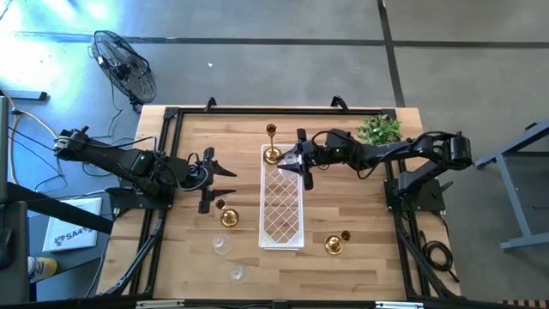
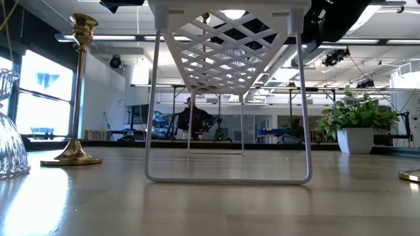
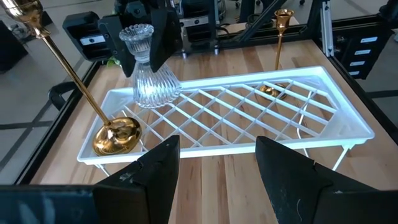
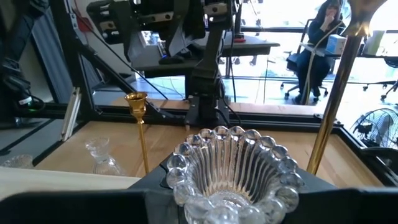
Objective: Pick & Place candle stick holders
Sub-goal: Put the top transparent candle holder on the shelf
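A clear glass candle stick holder (image 3: 148,73) stands upright over the far end of the white lattice tray (image 1: 282,225), with my right gripper (image 1: 301,165) shut on it. A tall-stemmed brass holder (image 1: 272,154) stands on its round base at that same end of the tray. Left of the tray my left gripper (image 3: 217,146) hangs open above the table with nothing between its fingers. On the table stand a brass holder (image 1: 227,215) left of the tray, a brass one (image 1: 334,244) right of it, and two glass ones (image 1: 221,246) (image 1: 238,275) near the front. My right gripper pinches the glass holder between its two fingers (image 3: 166,38) at the beaded cup and the neck below it (image 3: 139,55). The fingers come level from the table's right side. The holder stays upright, its ribbed foot (image 3: 155,93) over the lattice; whether the foot touches the tray I cannot tell.
A small green plant (image 1: 379,130) in a white pot sits at the far right corner. The tray stands on thin wire legs (image 2: 149,131). A black frame rail (image 1: 171,120) runs along the table's edges. A fan (image 1: 124,67) stands on the floor beyond the far left.
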Controlling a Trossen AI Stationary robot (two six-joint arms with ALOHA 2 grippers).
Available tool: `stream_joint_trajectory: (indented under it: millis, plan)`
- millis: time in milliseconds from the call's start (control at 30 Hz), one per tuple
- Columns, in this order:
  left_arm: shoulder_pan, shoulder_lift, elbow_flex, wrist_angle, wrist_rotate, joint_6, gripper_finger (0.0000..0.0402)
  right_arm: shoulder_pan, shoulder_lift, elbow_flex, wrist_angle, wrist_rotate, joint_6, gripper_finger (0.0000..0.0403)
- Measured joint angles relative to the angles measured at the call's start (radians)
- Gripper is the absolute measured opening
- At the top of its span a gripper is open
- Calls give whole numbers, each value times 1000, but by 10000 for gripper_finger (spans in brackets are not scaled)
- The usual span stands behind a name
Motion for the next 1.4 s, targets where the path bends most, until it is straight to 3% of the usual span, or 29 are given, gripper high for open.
stream_joint_trajectory:
  millis: [433,1400]
  plan:
    - [0,0,0,0,-3,2,204,-26,76,0,87,-61,22,109]
    - [0,0,0,-2,1,3,204,-26,73,0,8,12,6,109]
